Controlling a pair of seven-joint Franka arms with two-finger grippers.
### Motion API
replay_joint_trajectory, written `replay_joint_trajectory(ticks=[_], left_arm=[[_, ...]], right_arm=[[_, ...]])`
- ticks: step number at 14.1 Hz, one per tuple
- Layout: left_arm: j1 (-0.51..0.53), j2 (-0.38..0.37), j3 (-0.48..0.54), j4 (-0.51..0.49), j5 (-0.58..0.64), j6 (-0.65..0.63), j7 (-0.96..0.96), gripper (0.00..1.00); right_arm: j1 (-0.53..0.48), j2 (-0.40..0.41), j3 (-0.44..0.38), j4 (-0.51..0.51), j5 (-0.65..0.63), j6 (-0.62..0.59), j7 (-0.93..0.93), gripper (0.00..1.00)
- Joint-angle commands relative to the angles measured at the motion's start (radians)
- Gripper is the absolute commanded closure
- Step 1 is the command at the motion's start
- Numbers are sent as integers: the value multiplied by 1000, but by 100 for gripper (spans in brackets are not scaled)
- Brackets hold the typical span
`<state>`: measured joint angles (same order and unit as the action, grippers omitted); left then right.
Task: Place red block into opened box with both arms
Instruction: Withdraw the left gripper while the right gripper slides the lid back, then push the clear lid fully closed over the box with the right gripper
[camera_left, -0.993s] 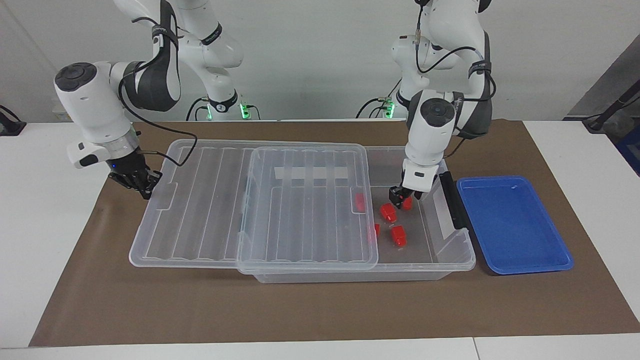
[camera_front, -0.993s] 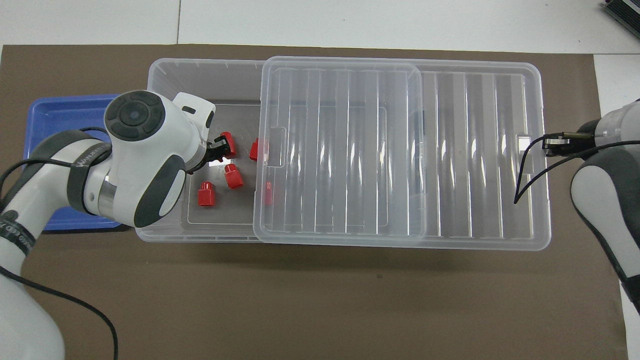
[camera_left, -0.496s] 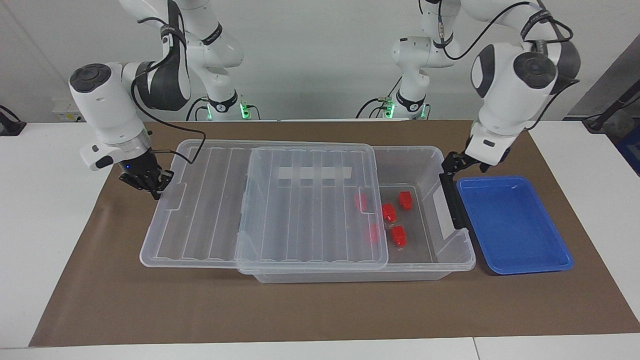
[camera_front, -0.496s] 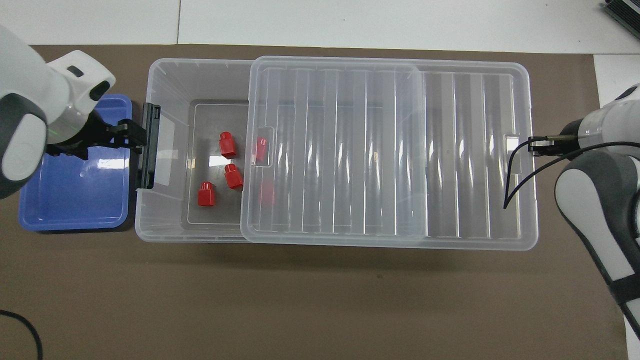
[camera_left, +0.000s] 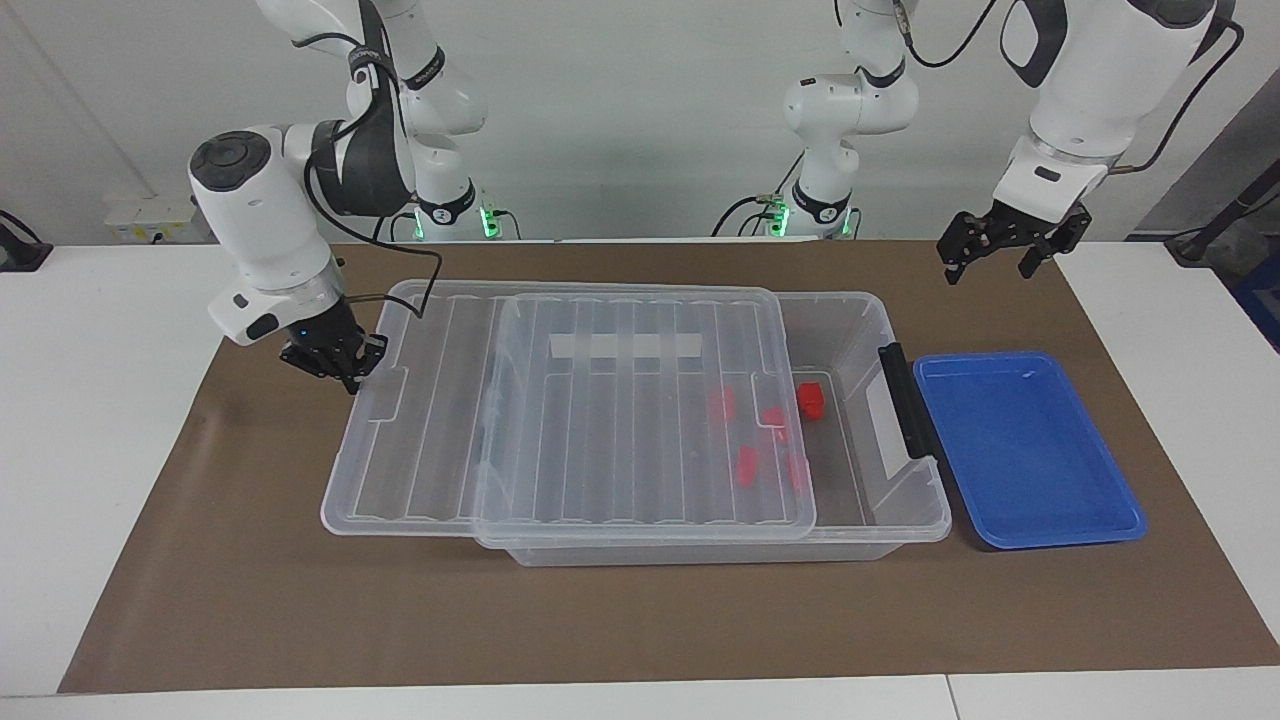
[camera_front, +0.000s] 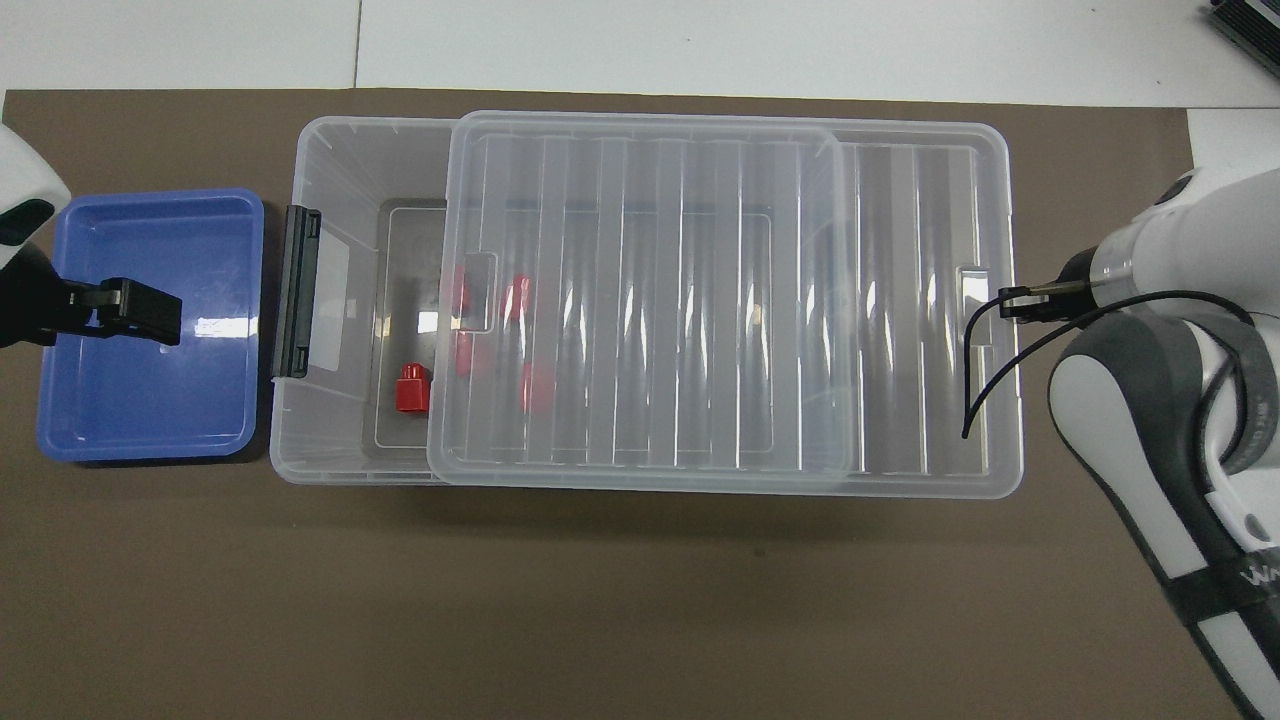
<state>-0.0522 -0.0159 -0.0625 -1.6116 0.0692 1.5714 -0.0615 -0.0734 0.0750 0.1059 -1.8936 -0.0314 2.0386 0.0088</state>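
- Now, the box (camera_left: 905, 505) sits mid-mat, long axis running between the two arms' ends of the table, its black handle (camera_left: 905, 400) at the left arm's end.
- Lid (camera_left: 640, 400) lies on the box rim, offset toward the right arm's end; it overhangs that end of the box and leaves a strip of the box uncovered beside the handle.
- One red block (camera_left: 811, 400) lies on the box floor in that uncovered strip, toward the rim nearer the robots. Other red blocks (camera_left: 745, 465) show through the clear lid, just beside it.
- Right gripper (camera_left: 345, 362) is low at the lid's end edge toward the right arm's end, fingertips together, pinched on the lid's lip by the notch.
- Left gripper (camera_left: 1000, 245) is raised, fingers spread wide, holding nothing; it hangs well above the blue tray (camera_left: 1030, 450).
- Blue tray sits just beside the handle end of the box; bare mat (camera_left: 640, 620) runs along the table edge farthest from the robots.
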Motion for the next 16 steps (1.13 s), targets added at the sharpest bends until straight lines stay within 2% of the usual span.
replay_joint_trajectory(ticks=[1, 2, 6, 16], left_arm=[[-84, -12, 32, -36, -12, 4, 12, 0], [-133, -12, 61, -28, -11, -7, 14, 0], [-107, -64, 69, -25, -11, -83, 110, 0], [-103, -72, 69, -36, -11, -73, 117, 0]], right_arm=[[10, -14, 12, -7, 22, -17, -26, 100], [27, -14, 12, -7, 43, -15, -24, 100], [32, -15, 38, -9, 53, -15, -23, 100], [32, -17, 135, -10, 54, -21, -13, 100]])
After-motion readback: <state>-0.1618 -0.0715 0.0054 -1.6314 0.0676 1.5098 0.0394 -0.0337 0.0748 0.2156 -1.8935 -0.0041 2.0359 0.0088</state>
